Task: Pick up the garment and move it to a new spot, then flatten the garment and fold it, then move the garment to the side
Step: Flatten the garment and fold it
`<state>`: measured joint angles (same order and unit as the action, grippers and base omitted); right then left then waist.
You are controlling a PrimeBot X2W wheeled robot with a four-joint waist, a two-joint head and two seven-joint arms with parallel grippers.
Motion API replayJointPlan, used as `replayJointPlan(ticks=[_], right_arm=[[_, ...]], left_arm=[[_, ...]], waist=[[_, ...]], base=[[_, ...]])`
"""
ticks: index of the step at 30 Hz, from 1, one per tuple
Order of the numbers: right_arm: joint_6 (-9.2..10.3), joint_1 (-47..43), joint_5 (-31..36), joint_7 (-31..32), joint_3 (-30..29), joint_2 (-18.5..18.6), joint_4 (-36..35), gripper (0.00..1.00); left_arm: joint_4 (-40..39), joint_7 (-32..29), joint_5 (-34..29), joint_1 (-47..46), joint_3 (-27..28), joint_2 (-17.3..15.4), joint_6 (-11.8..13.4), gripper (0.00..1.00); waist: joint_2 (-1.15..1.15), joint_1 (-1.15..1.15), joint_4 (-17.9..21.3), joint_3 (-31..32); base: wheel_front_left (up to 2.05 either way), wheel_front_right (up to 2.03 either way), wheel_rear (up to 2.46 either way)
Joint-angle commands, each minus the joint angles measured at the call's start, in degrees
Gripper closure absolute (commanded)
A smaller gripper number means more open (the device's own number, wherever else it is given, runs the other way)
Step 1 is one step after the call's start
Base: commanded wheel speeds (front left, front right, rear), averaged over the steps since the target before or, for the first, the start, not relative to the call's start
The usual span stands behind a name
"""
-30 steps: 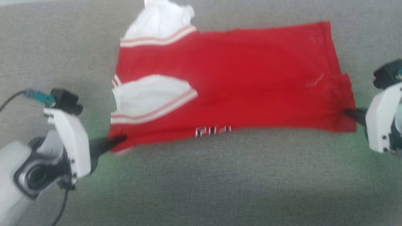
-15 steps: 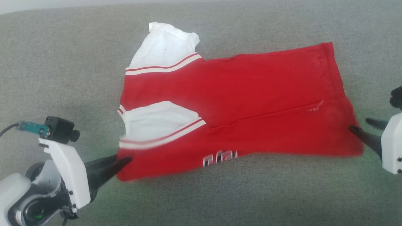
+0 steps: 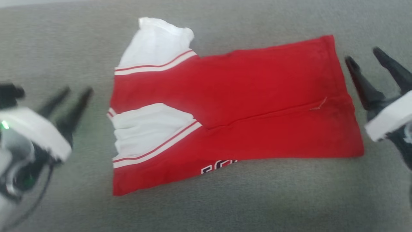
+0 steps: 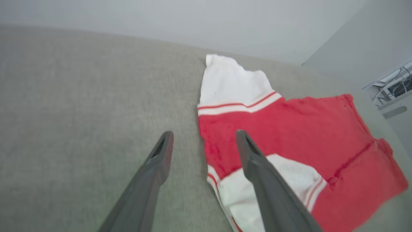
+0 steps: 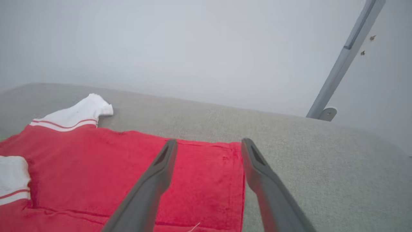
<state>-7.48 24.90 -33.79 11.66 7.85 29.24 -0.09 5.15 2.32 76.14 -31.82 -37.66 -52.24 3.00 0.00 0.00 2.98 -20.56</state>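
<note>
Where the garment (image 3: 257,106) lay: it was spread nearly flat on the grey woven surface (image 3: 225,206), between the two grippers and held by neither.
Garment's left end: both white sleeves were seen, one sticking out at the far side and one folded in over the body, with striped trim where they meet the red.
Garment's near edge: part of a black, white-edged number (image 3: 219,166) was seen at the fold.
Left gripper (image 3: 78,91): fingers were spread wide and empty, blurred, apart from the left end.
Right gripper (image 3: 363,55): fingers were spread wide and empty, just beside the garment's right-hand edge, not touching it.
</note>
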Motion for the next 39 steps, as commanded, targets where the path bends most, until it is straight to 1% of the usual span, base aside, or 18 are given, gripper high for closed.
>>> replayJointPlan(ticks=[1,4,8,9,13,17,18,19,20,22,24,26,28,30,31,33,34,39], right_arm=[[-0.02,1.14,0.94,-2.63,0.19,-1.93,0.31,0.00],[-0.01,2.48,2.27,-6.14,0.77,-4.74,0.48,0.00],[-0.01,3.50,2.64,-8.51,1.76,-7.17,-0.22,0.00],[-0.01,3.63,2.53,-8.82,1.93,-7.66,-0.35,0.00],[-0.01,3.71,1.77,-9.73,2.58,-8.97,-0.52,0.00],[-0.01,3.69,1.11,-9.95,3.61,-9.53,0.63,0.00],[-0.02,3.63,1.00,-9.70,4.05,-9.56,0.92,0.00],[-0.02,3.58,0.88,-9.40,4.49,-9.41,1.09,0.00],[-0.02,3.58,0.88,-9.40,4.49,-9.41,1.09,0.00],[-0.01,3.52,0.25,-9.35,4.91,-9.40,1.16,0.00],[-0.02,3.37,-0.14,-9.09,5.39,-9.34,1.02,0.00],[-0.02,3.34,-0.53,-9.07,5.49,-9.25,0.91,0.00],[-0.02,3.42,-0.58,-9.04,5.63,-9.15,0.91,0.00],[-0.02,3.66,-0.82,-8.69,5.84,-9.04,1.10,0.00],[-0.02,4.06,-0.91,-8.54,5.93,-8.89,1.11,0.00],[-0.01,5.31,-1.10,-7.80,6.11,-8.40,1.25,0.00],[-0.01,6.02,-1.14,-7.31,6.34,-8.03,1.23,0.00],[-0.02,11.37,-1.77,-2.76,8.73,-6.33,2.83,0.00]], left_arm=[[2.60,1.11,-1.37,-3.34,0.76,1.57,-0.53,0.00],[9.04,1.31,-4.49,-10.28,0.97,3.69,-1.21,0.00],[18.84,-2.51,-6.78,-20.42,0.19,6.22,-2.27,0.00],[21.55,-3.94,-6.49,-22.70,0.40,6.80,-2.40,0.00],[30.77,-12.06,-6.41,-30.57,-1.04,7.93,-3.84,0.00],[37.44,-24.74,-6.03,-36.30,-4.17,7.89,-6.13,0.00],[38.84,-27.88,-5.50,-37.53,-4.59,7.79,-6.27,0.00],[39.90,-31.14,-5.08,-38.54,-5.14,7.92,-6.28,0.00],[39.90,-31.14,-5.08,-38.54,-5.14,7.92,-6.28,0.00],[41.59,-37.62,-4.23,-39.87,-6.30,8.08,-6.50,0.00],[41.76,-42.94,-4.77,-41.08,-8.08,7.57,-7.59,0.00],[42.40,-44.71,-4.14,-42.05,-7.97,7.84,-7.46,0.00],[42.65,-45.60,-4.51,-42.74,-8.50,8.22,-7.89,0.00],[43.15,-47.75,-2.38,-42.30,-8.12,9.57,-8.23,0.00],[43.20,-49.06,-1.80,-42.18,-8.07,10.22,-8.40,0.20],[42.71,-50.68,-2.28,-42.10,-9.04,10.35,-8.70,0.84],[42.56,-50.52,-2.64,-42.24,-9.28,10.25,-8.93,1.00],[42.23,-48.48,-1.81,-42.88,-8.39,11.87,-9.41,1.00]], waist=[[0.00,0.00,2.06,-1.81],[0.00,0.00,4.64,-3.81],[0.00,0.00,8.72,-6.51],[0.00,0.00,9.74,-7.09],[0.00,0.00,13.42,-8.84],[0.00,0.00,15.97,-9.55],[0.00,0.00,16.42,-9.58],[0.00,0.00,16.75,-9.55],[0.00,0.00,16.75,-9.55],[0.00,0.00,17.26,-9.63],[0.00,0.00,17.63,-9.90],[0.00,0.00,17.89,-10.30],[0.00,0.00,18.00,-10.71],[0.00,0.00,17.91,-10.92],[0.00,0.00,17.80,-11.03],[0.00,0.00,17.50,-11.19],[0.00,0.00,17.30,-11.32],[0.00,0.00,15.77,-11.71]], base=[[0.00,0.00,0.00],[0.00,0.00,0.00],[0.00,0.00,0.00],[0.00,0.00,0.00],[0.00,0.00,0.00],[0.00,0.00,0.00],[0.00,0.00,0.00],[0.00,0.00,0.00],[0.00,0.00,0.00],[0.00,0.00,0.00],[0.00,0.00,0.00],[0.00,0.00,0.00],[0.00,0.00,0.00],[0.00,0.00,0.00],[0.00,0.00,0.00],[0.00,0.00,0.00],[0.00,0.00,0.00],[0.00,0.00,0.00]])
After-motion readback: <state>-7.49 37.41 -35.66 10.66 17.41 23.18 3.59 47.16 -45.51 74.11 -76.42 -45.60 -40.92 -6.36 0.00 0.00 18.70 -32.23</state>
